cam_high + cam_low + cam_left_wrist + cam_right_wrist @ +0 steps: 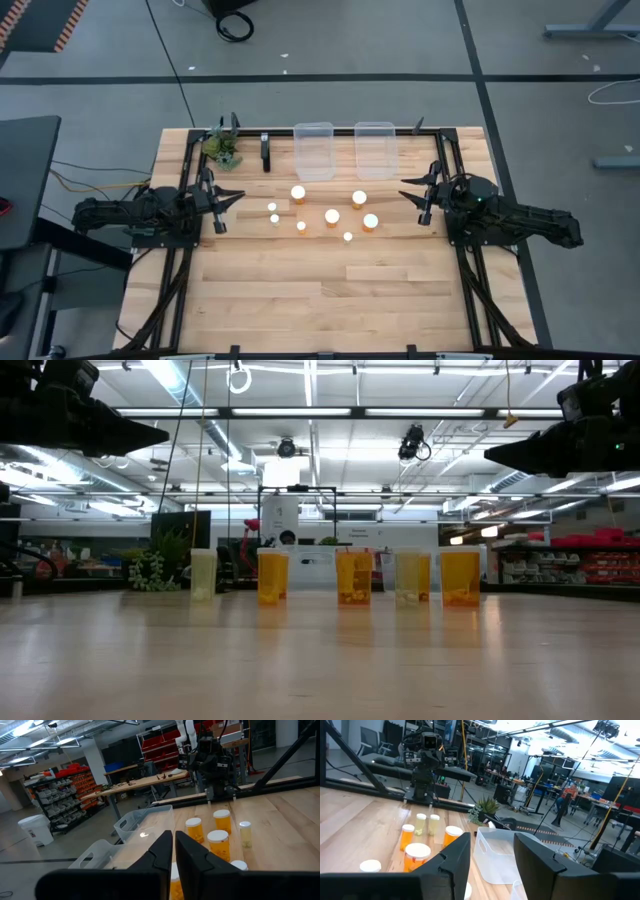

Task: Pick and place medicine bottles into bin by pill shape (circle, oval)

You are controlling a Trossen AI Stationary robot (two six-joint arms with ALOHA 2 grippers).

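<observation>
While the medicine bottles (pixel 331 216) all stand unpicked, the clenched empty left gripper (pixel 226 200) and parted empty right gripper (pixel 412 194) must choose one.

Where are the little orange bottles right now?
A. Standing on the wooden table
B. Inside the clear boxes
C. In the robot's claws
A. The bottles stand on the bare table between the two arms, the two clear boxes hold none, and neither claw holds one.
</observation>
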